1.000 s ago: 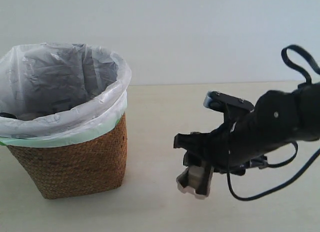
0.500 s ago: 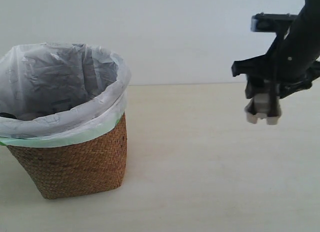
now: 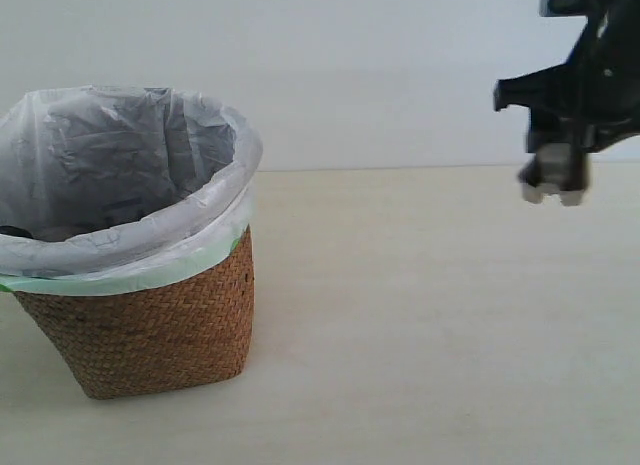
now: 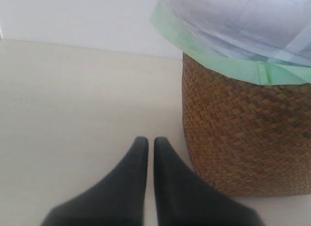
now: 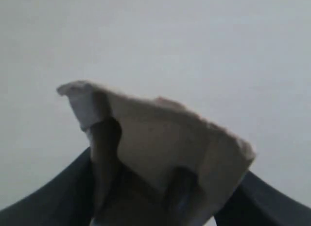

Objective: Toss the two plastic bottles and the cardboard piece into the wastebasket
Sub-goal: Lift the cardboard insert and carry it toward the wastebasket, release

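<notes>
Well, found the right gripper [image 3: 556, 163] high at the right edge of the outside view, clamped on the cardboard piece [image 3: 552, 182]. Saw both well above the table [image 3: 420, 315], set against the pale wall [image 3: 380, 65]. Made out the piece there only as a small grey lump hanging below the black fingers. Got a closer look in the right wrist view: a grey-brown cardboard piece [image 5: 160, 138] with a ragged upper edge and a raised block on one side. Saw it pinched between two dark fingers [image 5: 73, 192], one on either side of it.

Found the wastebasket [image 3: 140, 335] standing upright on the table at the far left, well apart from the held piece. Noted brown wicker walls, a white plastic bag [image 3: 130, 155] folded over the rim, and a pale green band under the fold. Could not tell what lay inside from this angle.

In the left wrist view, saw the left gripper [image 4: 146, 150] well above the table, beside the wall of the wastebasket [image 4: 243, 138]. Could not tell whether it touched the wicker. Noted its two black fingers drawn together, with only a thin slit between them and nothing held.
</notes>
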Tool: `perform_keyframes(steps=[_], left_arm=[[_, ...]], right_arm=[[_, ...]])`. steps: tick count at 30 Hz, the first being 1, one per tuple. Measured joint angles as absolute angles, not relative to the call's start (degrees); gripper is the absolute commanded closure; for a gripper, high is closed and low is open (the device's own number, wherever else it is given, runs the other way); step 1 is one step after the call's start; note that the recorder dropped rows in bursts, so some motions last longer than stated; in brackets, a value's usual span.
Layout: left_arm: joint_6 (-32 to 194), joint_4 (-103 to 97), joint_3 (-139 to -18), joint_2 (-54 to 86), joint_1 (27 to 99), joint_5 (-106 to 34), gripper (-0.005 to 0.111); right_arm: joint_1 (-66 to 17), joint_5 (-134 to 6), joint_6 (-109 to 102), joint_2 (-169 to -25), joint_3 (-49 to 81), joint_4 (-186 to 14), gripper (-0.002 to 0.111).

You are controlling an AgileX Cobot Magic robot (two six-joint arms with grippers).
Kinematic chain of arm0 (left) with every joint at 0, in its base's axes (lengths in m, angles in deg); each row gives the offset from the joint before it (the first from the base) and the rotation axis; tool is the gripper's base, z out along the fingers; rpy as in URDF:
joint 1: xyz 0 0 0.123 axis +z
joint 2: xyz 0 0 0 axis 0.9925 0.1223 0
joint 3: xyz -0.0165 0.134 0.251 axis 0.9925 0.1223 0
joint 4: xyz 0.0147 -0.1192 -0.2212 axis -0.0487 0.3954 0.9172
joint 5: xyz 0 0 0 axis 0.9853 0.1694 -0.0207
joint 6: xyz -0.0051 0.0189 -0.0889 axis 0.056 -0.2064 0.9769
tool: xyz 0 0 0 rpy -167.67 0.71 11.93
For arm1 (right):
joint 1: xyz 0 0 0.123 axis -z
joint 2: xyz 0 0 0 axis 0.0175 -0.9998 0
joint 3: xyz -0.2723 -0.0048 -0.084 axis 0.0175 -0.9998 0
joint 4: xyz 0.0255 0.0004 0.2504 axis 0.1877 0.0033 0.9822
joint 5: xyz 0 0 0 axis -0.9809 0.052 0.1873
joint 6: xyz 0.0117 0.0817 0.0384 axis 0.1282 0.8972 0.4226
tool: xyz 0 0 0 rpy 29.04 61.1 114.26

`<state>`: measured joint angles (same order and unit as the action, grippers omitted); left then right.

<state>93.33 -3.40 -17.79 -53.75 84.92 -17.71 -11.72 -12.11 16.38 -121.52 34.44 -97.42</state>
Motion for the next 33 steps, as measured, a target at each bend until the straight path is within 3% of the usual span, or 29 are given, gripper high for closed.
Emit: perform_keyframes(steps=[2, 3, 7, 9, 10, 12, 15, 18, 22, 33], left_arm=[[93.3, -3.4, -17.8, -53.7, 84.9, -17.7, 0.103], [93.3, -3.4, -17.8, -53.7, 84.9, -17.7, 0.103], [93.3, -3.4, -17.8, -53.7, 84.9, -17.7, 0.103], [93.3, -3.4, -17.8, -53.7, 84.9, -17.7, 0.103], [93.3, -3.4, -17.8, -53.7, 84.9, -17.7, 0.103], [93.3, -3.4, -17.8, -53.7, 84.9, -17.7, 0.103], [93.3, -3.4, -17.8, -53.7, 84.9, -17.7, 0.103], [93.3, -3.4, -17.8, -53.7, 84.9, -17.7, 0.103], [93.3, -3.4, -17.8, -53.7, 84.9, -17.7, 0.103], [93.3, -3.4, -17.8, -53.7, 84.9, -17.7, 0.103]], right_arm=[[-13.4, -17.1, 5.8, -121.7, 35.6, -81.8, 0.106], [-14.9, -18.9, -0.6, -121.9, 36.9, -70.1, 0.095], [-23.5, -21.8, -22.8, -122.6, 46.5, -28.1, 0.014], [-29.1, -26.1, -22.0, -123.8, 55.3, -18.2, 0.020], [-29.8, -26.5, -19.0, -124.4, 57.0, -20.4, 0.030], [-30.2, -26.7, -8.2, -125.9, 59.1, -33.9, 0.036], [-28.5, -21.8, 3.9, -127.6, 59.1, -54.3, 0.036], [-25.8, -16.5, 7.2, -127.6, 59.1, -62.4, 0.042], [-22.6, -8.7, 8.0, -127.6, 59.1, -69.2, 0.110], [-21.7, 1.9, 6.1, -125.9, 59.1, -77.4, 0.108]])
